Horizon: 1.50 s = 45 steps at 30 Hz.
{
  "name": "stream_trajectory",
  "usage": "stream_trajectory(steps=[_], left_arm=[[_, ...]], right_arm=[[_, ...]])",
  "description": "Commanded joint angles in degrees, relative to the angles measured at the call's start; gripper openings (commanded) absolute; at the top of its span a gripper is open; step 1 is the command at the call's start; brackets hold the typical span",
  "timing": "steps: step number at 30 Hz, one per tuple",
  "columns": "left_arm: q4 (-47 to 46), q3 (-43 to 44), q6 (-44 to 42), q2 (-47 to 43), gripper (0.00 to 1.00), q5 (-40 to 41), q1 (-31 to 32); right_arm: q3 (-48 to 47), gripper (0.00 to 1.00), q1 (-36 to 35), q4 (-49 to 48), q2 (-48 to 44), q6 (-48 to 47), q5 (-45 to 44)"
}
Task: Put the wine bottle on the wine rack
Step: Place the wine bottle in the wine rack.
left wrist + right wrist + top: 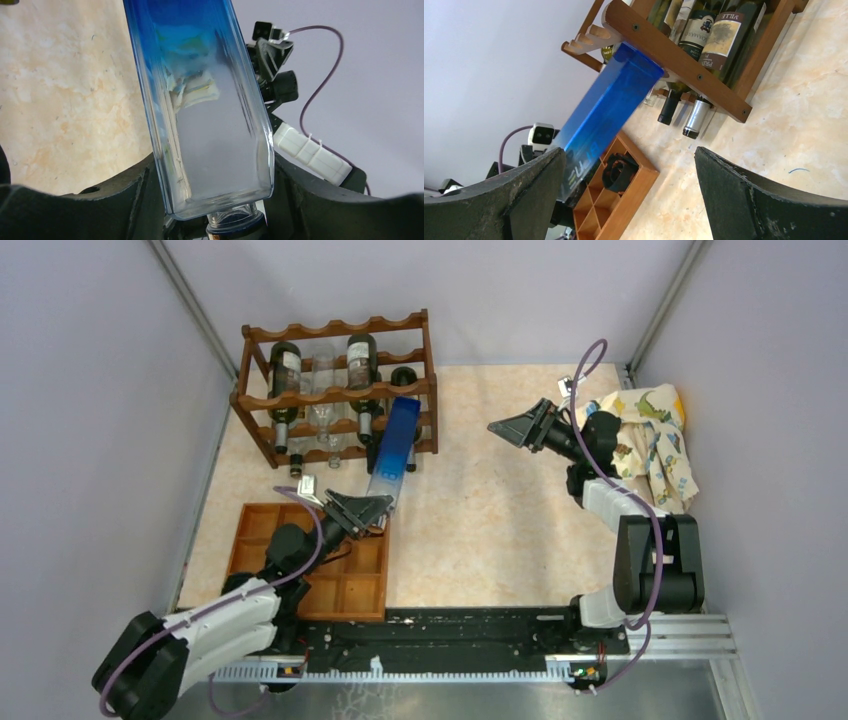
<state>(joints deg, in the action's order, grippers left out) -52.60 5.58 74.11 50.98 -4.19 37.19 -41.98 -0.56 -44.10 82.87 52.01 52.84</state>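
Note:
The wine bottle (395, 445) is a tall square one, blue fading to clear. My left gripper (365, 510) is shut on its shoulder end, just above the cap, and holds it tilted up off the table. In the left wrist view the bottle (205, 110) fills the space between my fingers (125, 200). Its base end reaches the front right of the wine rack (340, 390), a dark wooden frame with several bottles lying in it. In the right wrist view the bottle (609, 110) meets the rack's rail (684, 55). My right gripper (510, 430) hovers open to the right, holding nothing.
A flat wooden compartment tray (255, 530) lies under my left arm at the near left. A patterned cloth (655, 440) is bunched by the right wall, behind my right arm. Grey walls close in the beige table top on three sides.

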Motion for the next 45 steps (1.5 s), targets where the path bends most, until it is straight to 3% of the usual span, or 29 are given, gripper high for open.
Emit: stream_trajectory(steps=[1,5,18,25,36,45], left_arm=[[-10.86,4.7,-1.21,-7.9,0.0,2.56,-1.36],[-9.99,4.81,-0.84,-8.42,0.0,3.39,-2.44],[-30.92,11.84,1.81,14.92,0.0,-3.04,-3.31],[-31.68,15.57,-5.1,19.54,0.0,-0.19,-3.31],[-46.57,19.88,-7.86,36.3,0.0,6.33,-3.33],[-42.88,26.9,-9.91,42.39,0.0,8.02,-3.43]], right_arm=[[-0.39,0.98,0.38,-2.6,-1.25,-1.3,0.4],[-0.64,0.98,0.38,-2.77,-0.78,-1.16,0.25],[-0.83,0.98,0.36,-2.43,-0.99,-1.74,0.59],[-1.03,0.98,1.91,-2.66,-0.47,-1.82,0.38],[-1.96,0.98,2.22,-3.7,0.31,-1.91,0.68],[-2.14,0.98,2.42,-4.16,0.5,-2.07,0.91]])
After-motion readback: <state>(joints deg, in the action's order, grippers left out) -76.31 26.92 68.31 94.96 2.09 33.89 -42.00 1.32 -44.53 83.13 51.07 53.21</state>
